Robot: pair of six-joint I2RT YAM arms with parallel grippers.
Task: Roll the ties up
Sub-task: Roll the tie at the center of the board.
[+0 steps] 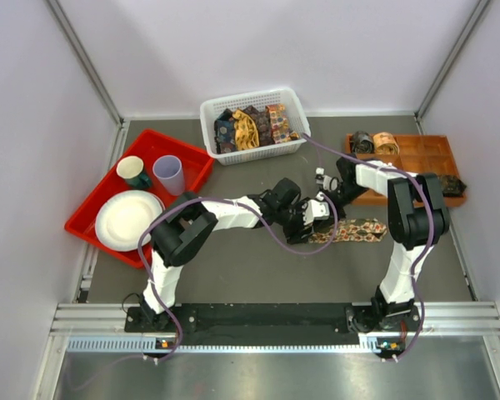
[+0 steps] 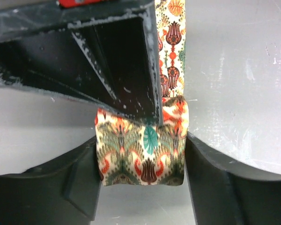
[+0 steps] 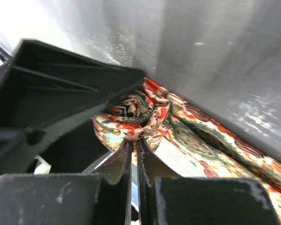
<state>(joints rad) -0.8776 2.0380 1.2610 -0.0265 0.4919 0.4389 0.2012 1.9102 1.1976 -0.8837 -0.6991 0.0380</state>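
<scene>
Fully closed, the right pincer (image 3: 133, 146) is pressing on the coiled tie (image 2: 140, 159) — the left pincer (image 2: 141, 144) is bracketing it (grip unclear); roll snugly, edges aligned.

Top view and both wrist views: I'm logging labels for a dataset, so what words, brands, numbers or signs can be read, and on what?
No text can be read anywhere.
The tie shows only printed motifs.
The white basket and red tray are unmarked.
A white patch on the tie is too blurred to read.
</scene>
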